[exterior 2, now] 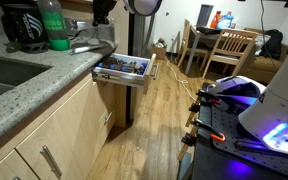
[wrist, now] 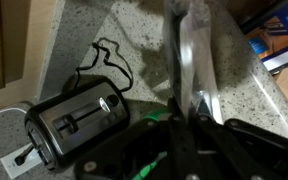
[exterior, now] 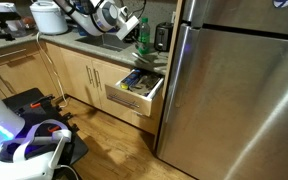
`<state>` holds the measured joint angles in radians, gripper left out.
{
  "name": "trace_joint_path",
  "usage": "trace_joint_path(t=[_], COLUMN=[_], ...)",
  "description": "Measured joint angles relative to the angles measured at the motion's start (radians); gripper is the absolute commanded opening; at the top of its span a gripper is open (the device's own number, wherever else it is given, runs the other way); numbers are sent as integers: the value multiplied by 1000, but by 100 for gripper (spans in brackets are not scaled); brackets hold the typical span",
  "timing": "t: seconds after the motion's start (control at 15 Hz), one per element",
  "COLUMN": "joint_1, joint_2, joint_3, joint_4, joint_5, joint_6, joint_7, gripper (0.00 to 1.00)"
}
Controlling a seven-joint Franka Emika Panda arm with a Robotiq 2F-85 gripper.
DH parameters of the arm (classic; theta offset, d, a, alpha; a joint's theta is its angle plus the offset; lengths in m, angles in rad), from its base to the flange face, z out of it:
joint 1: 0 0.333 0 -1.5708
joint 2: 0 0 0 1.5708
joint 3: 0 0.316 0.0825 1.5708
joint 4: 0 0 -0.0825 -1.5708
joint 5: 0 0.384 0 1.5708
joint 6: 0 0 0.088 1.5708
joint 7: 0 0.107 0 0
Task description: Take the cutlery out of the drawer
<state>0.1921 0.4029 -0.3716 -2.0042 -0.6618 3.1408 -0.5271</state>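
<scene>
Cutlery (exterior 2: 124, 67) lies as a loose jumble in the open drawer (exterior 2: 122, 80), which juts out below the bench (exterior 2: 24, 90) edge in both exterior views. The pieces look slim, stiff and light, smooth metal with darker handles, so each is likely to slip or pivot if pinched near one end. My judgement is that a hold across the handle close to the balance point, jaws square to the length, is safest. Tangled neighbours may lift along with it or rattle back down. In the blurred wrist view the pincer (wrist: 194, 125) hangs above the bench and seems closed on a piece of clear, crinkled plastic (wrist: 187, 60), which sticks out ahead of the jaws. The blur leaves that grip a likelihood, not a certainty. The bench is speckled stone, hard and slick, so a dropped piece would skid and clatter. A toaster (wrist: 79, 122) with a looping black cord (wrist: 104, 60) takes up part of it, and a green bottle (exterior 2: 54, 25) stands nearby. A tall steel fridge (exterior: 234, 90) stands just beside the drawer, leaving that side tight. Below is a wooden floor (exterior 2: 159, 120), and dining chairs (exterior 2: 234, 45) stand well apart at the back of the room.
</scene>
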Motion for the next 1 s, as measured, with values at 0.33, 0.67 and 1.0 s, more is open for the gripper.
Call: trace_joint_path(t=[0.33, 0.67, 1.0], joint_1=[-10, -16, -70], joint_2=[50, 113, 167], joint_3=[36, 54, 116], joint_4=[72, 133, 174], joint_5=[0, 0, -15], joint_6=[0, 0, -2], joint_7=[-21, -24, -24], gripper=[3, 3, 3])
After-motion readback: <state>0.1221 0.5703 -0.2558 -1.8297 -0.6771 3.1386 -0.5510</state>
